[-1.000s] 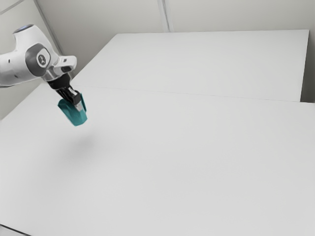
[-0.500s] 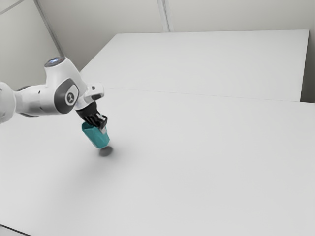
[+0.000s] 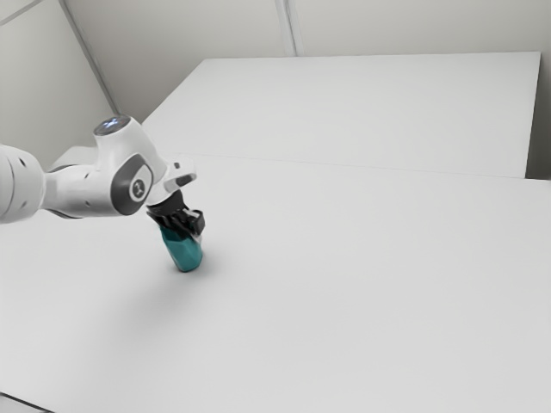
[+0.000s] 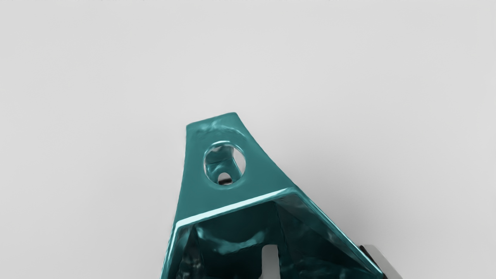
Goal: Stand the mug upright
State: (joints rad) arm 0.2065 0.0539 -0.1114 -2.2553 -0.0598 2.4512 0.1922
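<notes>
"Teal mug (image 3: 184,252) hangs mouth up from the black gripper (image 3: 191,232) of a white robot arm (image 3: 82,191), low over a pale counter (image 3: 362,301). Is it standing straight?"

"Near upright, but tilted: in the exterior view, its base lies a little farther to the view's right than its upper part. Whether the base touches the counter, I cannot tell. A soft shadow (image 3: 159,301) spreads on the counter beside it."

"And the grip?"

"Pinched on the mug's wall. The wrist view looks down into the mouth, with one grey finger (image 4: 270,261) inside the mug and the other finger (image 4: 383,263) outside, against the wall near the rim (image 4: 236,206)."

"What is seen past the rim?"

"A teal part of the mug, flat on top and narrowing away from the mouth, pierced by an oval hole (image 4: 220,155). Curved teal surfaces show through it. Light glints along the rim, and the inside of the mug is darker."

"And the setting?"

"The arm reaches in from the exterior view's left, bent down at the wrist. A second pale surface (image 3: 362,112) lies beyond the counter, before a light wall (image 3: 189,26)."
</notes>
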